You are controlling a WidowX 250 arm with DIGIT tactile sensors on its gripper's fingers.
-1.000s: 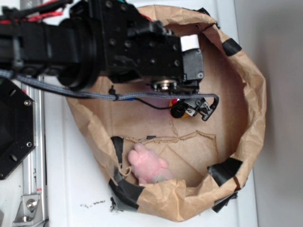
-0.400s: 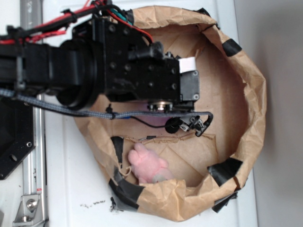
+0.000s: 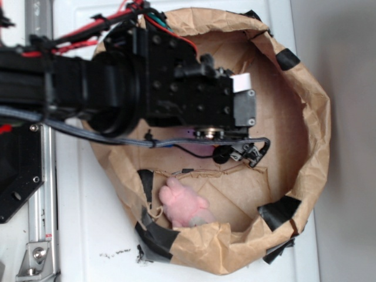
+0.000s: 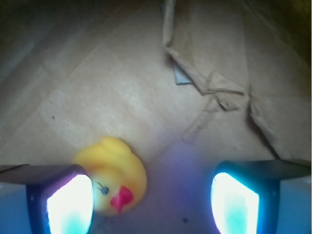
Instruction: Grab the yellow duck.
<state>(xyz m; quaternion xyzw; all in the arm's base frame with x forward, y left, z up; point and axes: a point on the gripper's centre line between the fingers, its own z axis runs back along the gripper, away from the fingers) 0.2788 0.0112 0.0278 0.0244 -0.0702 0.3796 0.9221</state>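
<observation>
Exterior and wrist views, gripper over the paper-lined bin. Compared with a second ago: arm shifted toward the near side of the paper bin [image 3: 311, 117], now covering the spot where a bit of yellow and red showed beside the black cable. Gripper [image 4: 151, 200] with fingers spread apart, nothing between them. Yellow duck [image 4: 113, 176] on the brown floor, hard against the left finger [image 4: 68, 202], off-centre in the gap; right finger [image 4: 236, 202] well apart from it. Duck hidden by the arm in the exterior view. Judged: approach nearly complete, but a slight shift left needed before closing. Pink plush toy [image 3: 183, 205] near the bin's front wall, apart from the duck. Torn paper flap [image 4: 214, 87] farther off, not in the way.
</observation>
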